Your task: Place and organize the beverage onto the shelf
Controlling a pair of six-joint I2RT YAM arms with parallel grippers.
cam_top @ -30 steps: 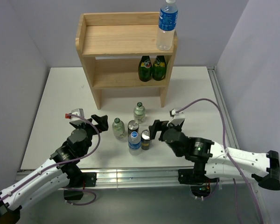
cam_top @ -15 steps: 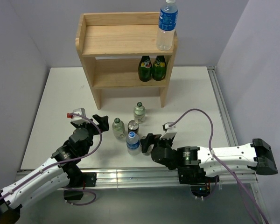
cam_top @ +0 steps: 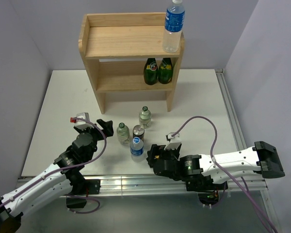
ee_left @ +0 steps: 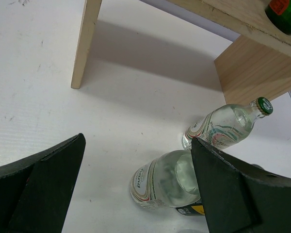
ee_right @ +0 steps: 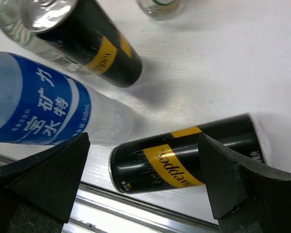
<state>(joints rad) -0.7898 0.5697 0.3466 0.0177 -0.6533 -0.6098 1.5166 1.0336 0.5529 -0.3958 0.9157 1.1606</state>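
**Right gripper low over a fallen can, both tools wide open**

The right arm stretches flat along the near edge of the table (cam_top: 72, 97). The right gripper (cam_top: 151, 156) is down low, jaws spread wide and gripping nothing. A fallen can (ee_right: 184, 160) lies on its side between its fingers. Beside it stand a water bottle (cam_top: 137, 148) and an upright can (cam_top: 138, 131).

The left arm reaches forward with its elbow bent. The left gripper (cam_top: 105, 127) gapes empty toward a glass bottle (cam_top: 121, 132), with a farther glass bottle (cam_top: 145, 116) beyond.

The shelf (cam_top: 121, 41) holds a second water bottle (cam_top: 174, 26) on its top right corner. Green bottles (cam_top: 152, 72) stand on the lower tier.
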